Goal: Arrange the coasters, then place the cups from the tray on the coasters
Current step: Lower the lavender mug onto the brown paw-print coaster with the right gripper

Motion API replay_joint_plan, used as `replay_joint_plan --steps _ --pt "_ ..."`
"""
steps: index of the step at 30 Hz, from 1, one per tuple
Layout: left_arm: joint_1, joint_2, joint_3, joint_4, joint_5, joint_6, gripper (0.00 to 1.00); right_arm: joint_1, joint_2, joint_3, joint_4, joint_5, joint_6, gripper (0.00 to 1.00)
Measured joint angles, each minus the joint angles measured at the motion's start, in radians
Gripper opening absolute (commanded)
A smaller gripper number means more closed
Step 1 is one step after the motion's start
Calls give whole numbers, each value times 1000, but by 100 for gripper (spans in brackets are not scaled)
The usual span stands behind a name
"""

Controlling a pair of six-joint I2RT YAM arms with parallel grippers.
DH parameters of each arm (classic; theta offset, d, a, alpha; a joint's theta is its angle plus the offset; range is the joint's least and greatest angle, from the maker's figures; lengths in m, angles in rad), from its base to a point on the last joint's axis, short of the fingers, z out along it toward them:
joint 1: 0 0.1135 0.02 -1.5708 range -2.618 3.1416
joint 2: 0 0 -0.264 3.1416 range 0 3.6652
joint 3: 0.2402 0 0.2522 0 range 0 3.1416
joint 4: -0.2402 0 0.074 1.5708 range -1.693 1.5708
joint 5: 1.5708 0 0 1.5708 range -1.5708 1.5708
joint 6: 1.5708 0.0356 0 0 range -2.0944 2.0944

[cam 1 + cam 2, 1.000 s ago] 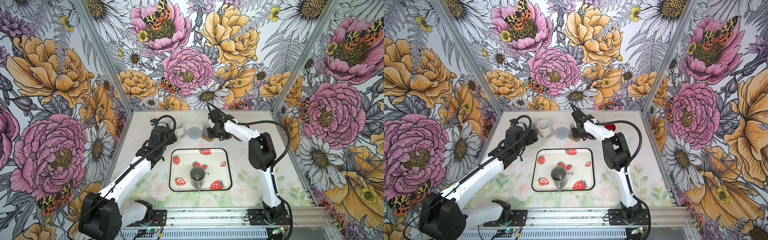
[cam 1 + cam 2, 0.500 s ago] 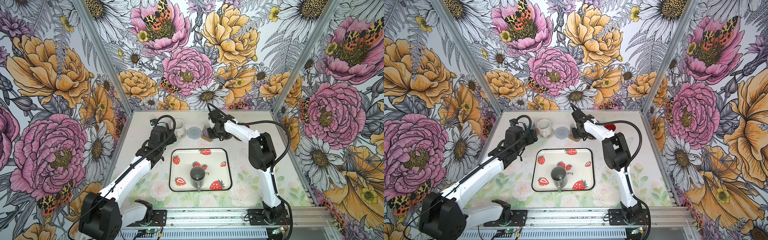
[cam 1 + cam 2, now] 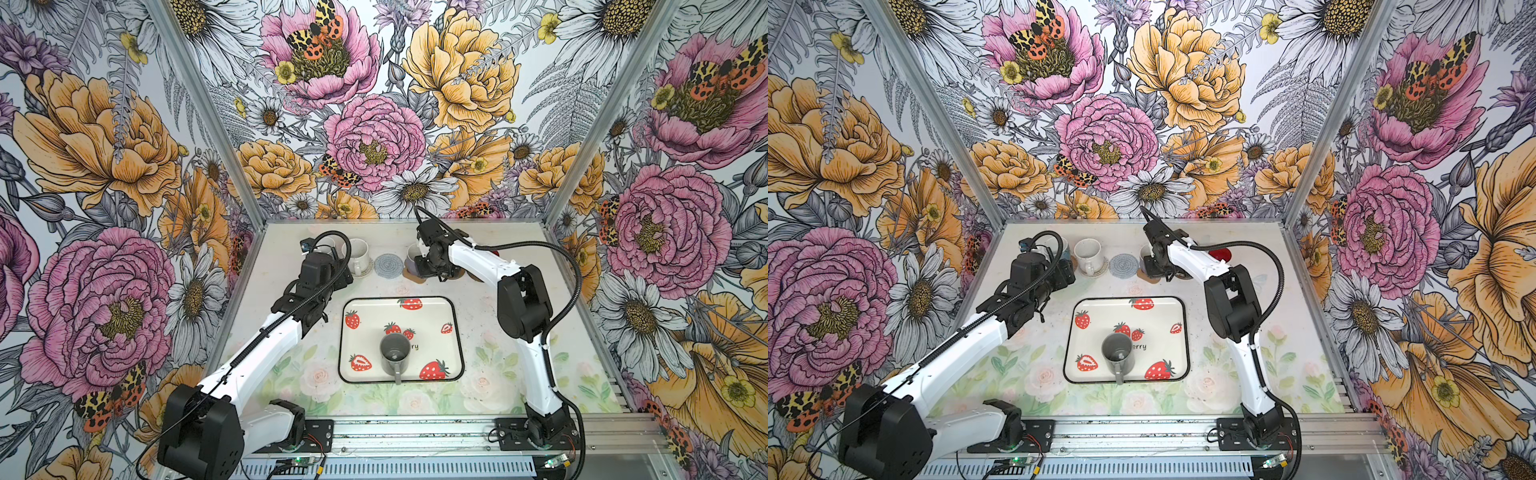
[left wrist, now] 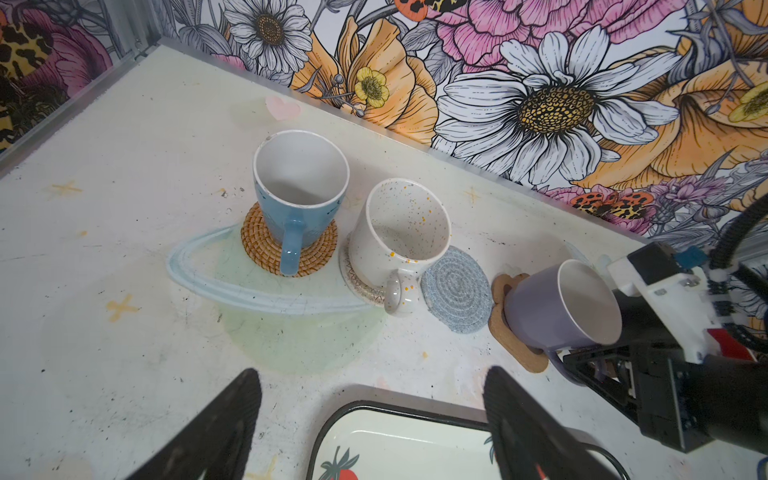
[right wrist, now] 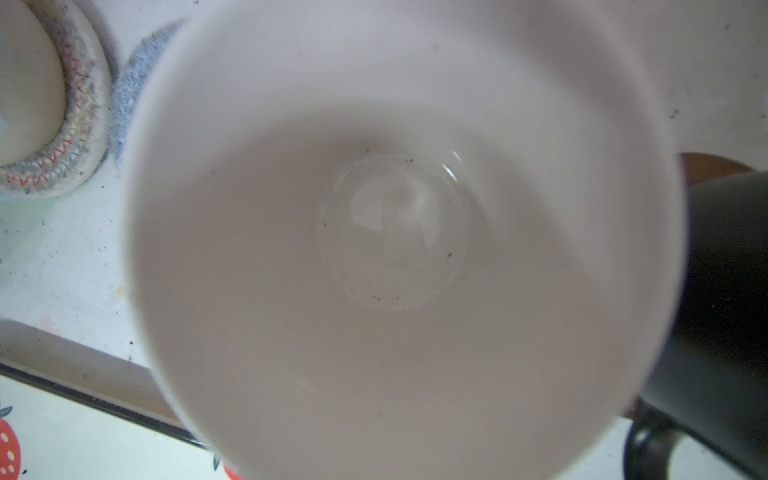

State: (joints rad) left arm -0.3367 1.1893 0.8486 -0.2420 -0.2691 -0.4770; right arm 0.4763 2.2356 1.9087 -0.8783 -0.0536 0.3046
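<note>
Lavender mug [image 4: 540, 311] tilted on paw coaster [image 4: 500, 286], R jaws nearly closed on its handle.
L jaws wide apart, empty, above worktop [image 4: 124, 208] nr tray [image 3: 428, 316] corner. Grey mug [image 3: 395, 353] upright in tray; grey-blue coaster [image 3: 388, 265] just beside paw coaster, unoccupied.

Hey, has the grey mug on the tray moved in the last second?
No. The grey mug sits where it was on the tray, just below the paired strawberries, handle toward the near rim.
</note>
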Motion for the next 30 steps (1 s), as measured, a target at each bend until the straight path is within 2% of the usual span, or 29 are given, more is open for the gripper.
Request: replay_joint_plan --steps 6,12,30 --pt "1 0 0 0 2 0 85 0 0 7 6 0 1 30" --pt "1 0 0 0 2 0 86 0 0 10 8 -1 0 34" --pt "6 -3 -3 0 2 0 85 1 -6 5 8 -49 19 27"
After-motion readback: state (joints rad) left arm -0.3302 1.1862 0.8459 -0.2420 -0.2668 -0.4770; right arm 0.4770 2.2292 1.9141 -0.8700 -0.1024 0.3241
